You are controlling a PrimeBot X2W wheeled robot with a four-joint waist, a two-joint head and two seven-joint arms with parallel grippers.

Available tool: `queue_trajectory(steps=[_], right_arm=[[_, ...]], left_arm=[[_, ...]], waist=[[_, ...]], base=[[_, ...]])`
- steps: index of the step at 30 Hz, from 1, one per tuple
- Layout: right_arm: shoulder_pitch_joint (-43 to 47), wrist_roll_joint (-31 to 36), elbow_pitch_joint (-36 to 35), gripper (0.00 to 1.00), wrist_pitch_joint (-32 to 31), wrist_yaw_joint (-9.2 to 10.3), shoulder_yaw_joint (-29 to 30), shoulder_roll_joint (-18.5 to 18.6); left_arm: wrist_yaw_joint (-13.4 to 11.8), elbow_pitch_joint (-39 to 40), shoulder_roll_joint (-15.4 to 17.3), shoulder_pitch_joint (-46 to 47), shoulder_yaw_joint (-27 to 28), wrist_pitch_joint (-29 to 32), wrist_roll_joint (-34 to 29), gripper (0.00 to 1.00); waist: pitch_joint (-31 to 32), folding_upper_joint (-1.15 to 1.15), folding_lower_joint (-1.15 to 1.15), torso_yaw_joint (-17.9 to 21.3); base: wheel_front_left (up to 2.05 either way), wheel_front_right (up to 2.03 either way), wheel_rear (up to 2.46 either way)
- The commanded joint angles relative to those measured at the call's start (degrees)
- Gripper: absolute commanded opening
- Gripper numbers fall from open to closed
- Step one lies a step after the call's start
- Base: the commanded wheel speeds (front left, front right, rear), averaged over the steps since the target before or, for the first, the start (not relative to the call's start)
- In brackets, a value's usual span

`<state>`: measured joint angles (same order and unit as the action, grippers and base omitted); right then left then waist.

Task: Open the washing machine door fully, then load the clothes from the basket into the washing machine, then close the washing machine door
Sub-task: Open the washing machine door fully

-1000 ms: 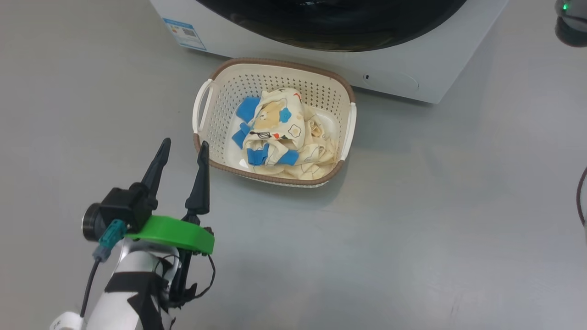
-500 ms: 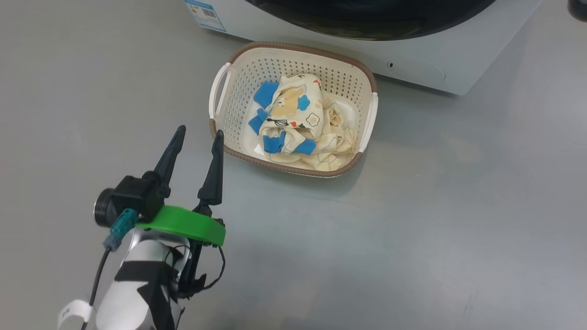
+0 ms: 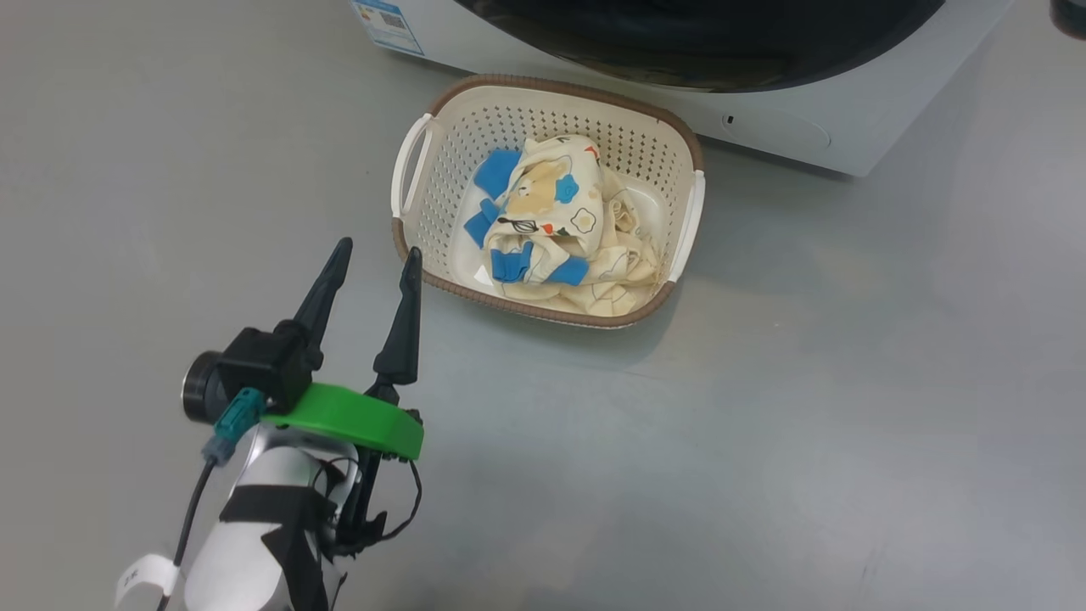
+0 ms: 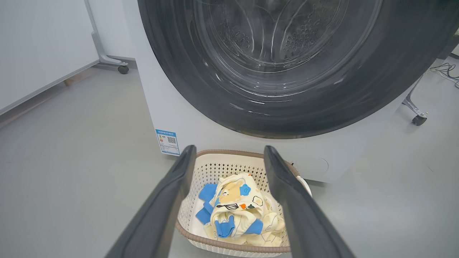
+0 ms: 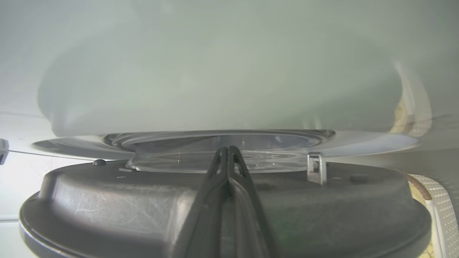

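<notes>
the left claw (image 3: pixel 378 246) hung with fingers apart; the clothes (image 3: pixel 551 225) lay heaped in the basket (image 3: pixel 509 119) just ahead and right of its tips. soft, light and limp, they would likely bunch, so pinch the raised top fold. the right claw (image 5: pixel 227 148), fingers together, pointed at the washing machine door (image 5: pixel 107 208).

One washing machine (image 4: pixel 161 107), one washing machine door (image 4: pixel 358 89), one basket (image 3: pixel 441 144) with two white handles (image 3: pixel 405 165), one heap of clothes (image 3: pixel 551 221); garment number unclear.
</notes>
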<state>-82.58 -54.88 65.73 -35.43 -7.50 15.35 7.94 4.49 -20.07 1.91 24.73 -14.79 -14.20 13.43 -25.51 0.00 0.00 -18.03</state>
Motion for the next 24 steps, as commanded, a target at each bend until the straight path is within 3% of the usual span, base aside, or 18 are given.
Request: queue_trajectory(steps=[1,16,24], right_arm=[[-1.5,-0.3,-2.1,0.00,-2.1,0.01,-1.2,-2.9],[5.6,-3.6,-7.6,0.00,-13.5,0.01,-5.4,-4.5],[11.8,-8.6,-13.6,0.00,-19.4,0.01,-8.2,-5.0]], left_arm=[[-0.2,1.5,1.0,1.2,1.6,-0.8,-0.2,1.00],[-0.9,0.6,1.0,0.6,1.1,-0.8,-0.4,1.00],[-0.6,-0.2,1.0,-0.1,1.1,-0.8,-0.3,1.00]], waist=[[0.2,0.00,0.00,0.2],[2.9,0.00,0.00,1.8],[4.9,0.00,0.00,2.1]], base=[[0.00,0.00,0.00],[0.00,0.00,0.00],[0.00,0.00,0.00]])
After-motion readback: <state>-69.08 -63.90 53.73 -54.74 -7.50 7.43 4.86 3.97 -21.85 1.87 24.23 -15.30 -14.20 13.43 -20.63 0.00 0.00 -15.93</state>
